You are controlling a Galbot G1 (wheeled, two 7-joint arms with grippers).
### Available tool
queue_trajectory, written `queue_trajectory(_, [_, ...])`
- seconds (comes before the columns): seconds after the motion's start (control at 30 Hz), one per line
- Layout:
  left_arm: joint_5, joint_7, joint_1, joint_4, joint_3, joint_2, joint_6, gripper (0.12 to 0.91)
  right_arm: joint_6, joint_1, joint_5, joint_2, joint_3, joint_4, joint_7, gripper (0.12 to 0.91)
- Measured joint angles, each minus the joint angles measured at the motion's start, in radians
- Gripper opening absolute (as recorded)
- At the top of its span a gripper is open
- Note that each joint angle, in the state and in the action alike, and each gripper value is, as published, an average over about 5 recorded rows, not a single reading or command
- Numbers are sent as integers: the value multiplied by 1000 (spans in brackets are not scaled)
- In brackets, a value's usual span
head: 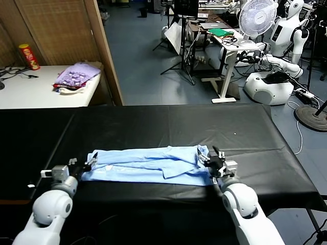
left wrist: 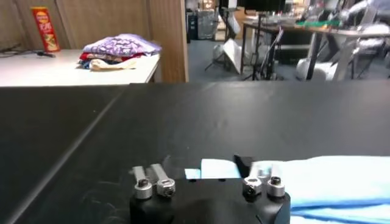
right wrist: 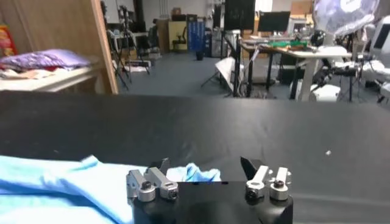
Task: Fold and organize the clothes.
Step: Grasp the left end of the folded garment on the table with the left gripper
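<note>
Blue floor, white side table, wooden partition, standing fan, cluttered desks

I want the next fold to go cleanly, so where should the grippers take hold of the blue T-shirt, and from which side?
The T-shirt lies as a long flat band across the black table. Probably best: pinch its two short ends, left gripper at the left end, right gripper at the right, coming in low from the near edge.
</note>
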Motion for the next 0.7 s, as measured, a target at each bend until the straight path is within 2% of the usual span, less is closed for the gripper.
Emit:
queue_trajectory(0.13, [-59,-3,32,-12,-20,-12,5,795,0,-17,3,0,0,42,-3,798])
queue_trajectory(0.43, [-99,-3,46,30,-27,-45,7,784,2,-26,-2,-3,0,73,-17,798])
queue_trajectory(0.53, [-105,-4,45,38,-27,-51,5,682,10,-34,-17,-4,4,76,-25,798])
queue_trajectory(0.7, [-108,-6,45,34,-25,-61,13,401,22,-44,-41,-2,9,74,-35,798])
